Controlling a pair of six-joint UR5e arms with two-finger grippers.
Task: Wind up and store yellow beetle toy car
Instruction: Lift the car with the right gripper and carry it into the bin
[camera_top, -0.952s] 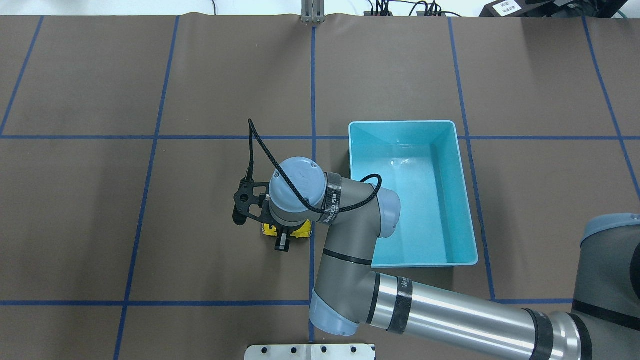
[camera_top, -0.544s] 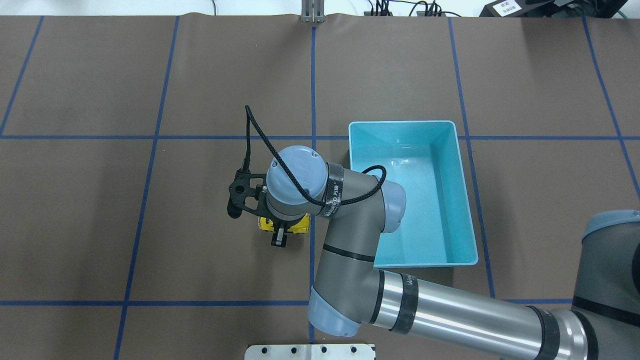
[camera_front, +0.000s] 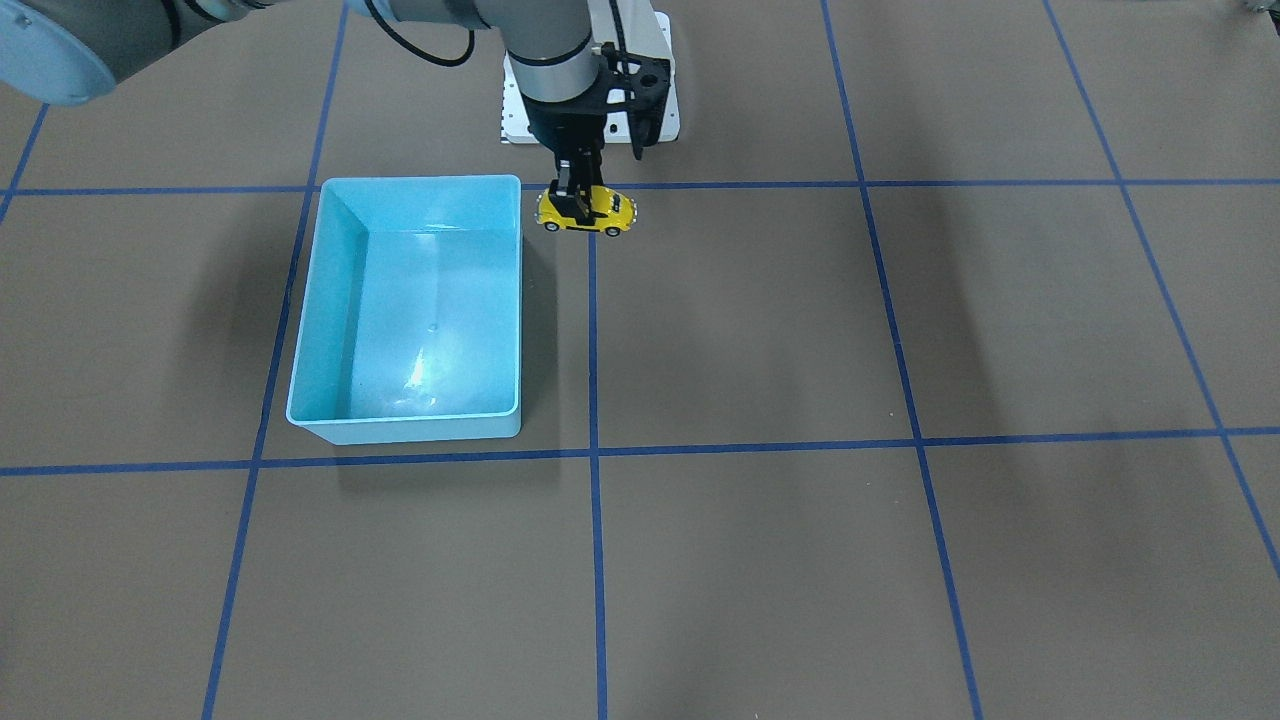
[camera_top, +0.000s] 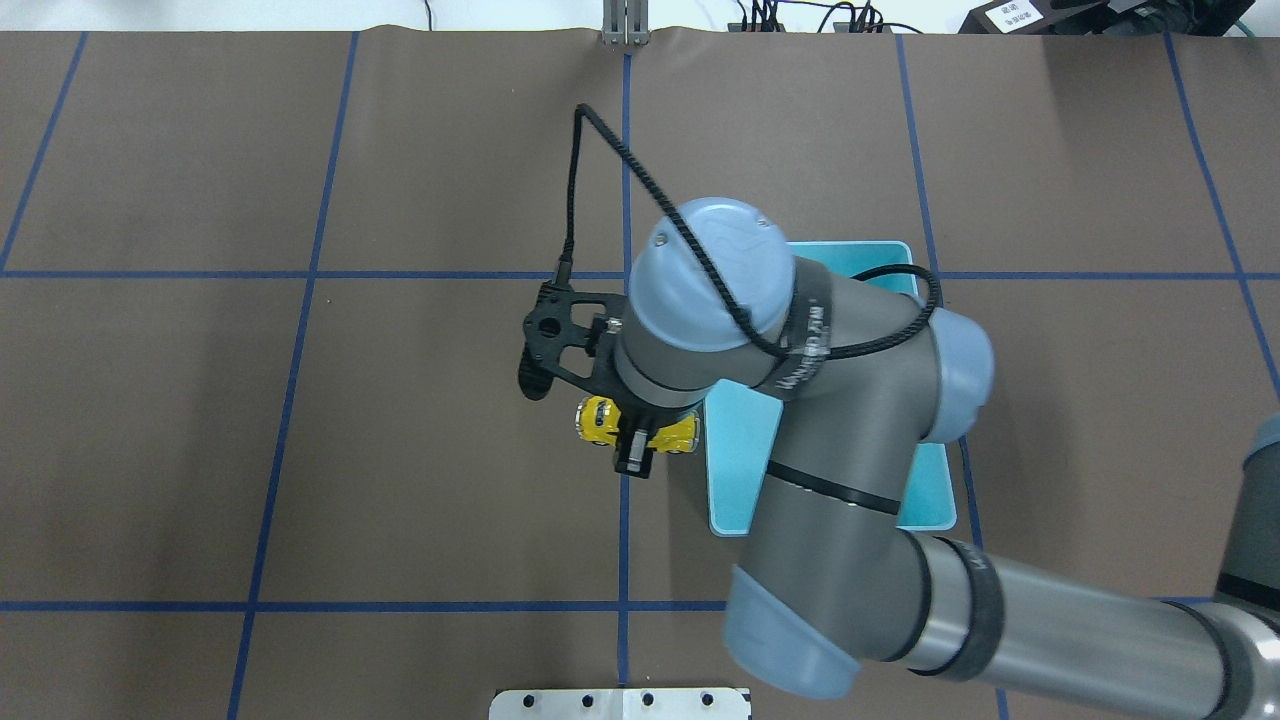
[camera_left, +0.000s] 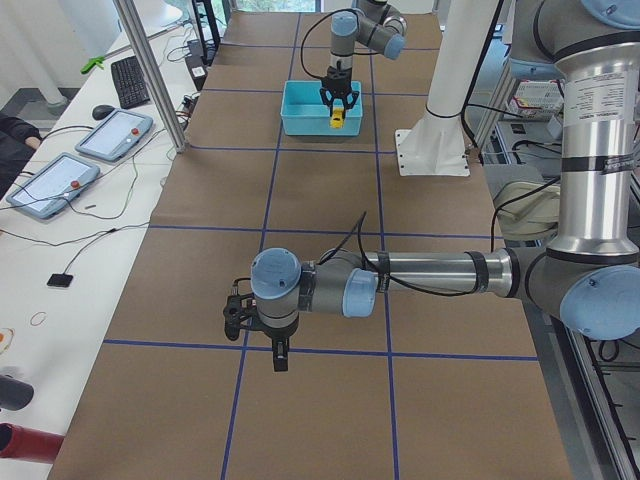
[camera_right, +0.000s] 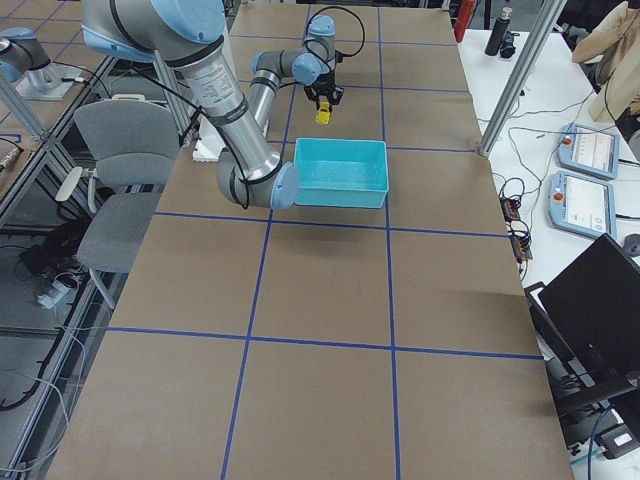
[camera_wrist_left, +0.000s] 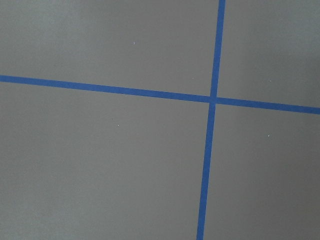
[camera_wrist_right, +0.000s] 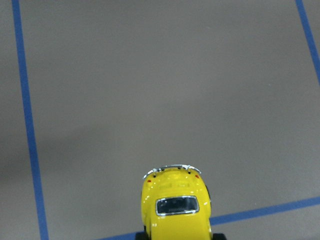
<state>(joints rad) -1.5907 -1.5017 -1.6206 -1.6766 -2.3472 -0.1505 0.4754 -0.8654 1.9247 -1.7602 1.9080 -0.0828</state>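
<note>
The yellow toy car (camera_front: 612, 215), a small rounded Beetle with dark windows, a chrome bumper and black wheels, hangs level above the table (camera_front: 800, 330). The right gripper (camera_front: 578, 202) pinches its middle, just outside the blue bin (camera_front: 300, 330).

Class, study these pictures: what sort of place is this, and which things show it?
Probably a robotics lab: the right gripper holds a yellow beetle toy car over a table marked with a blue tape grid, and control tablets lie on a side bench.
</note>
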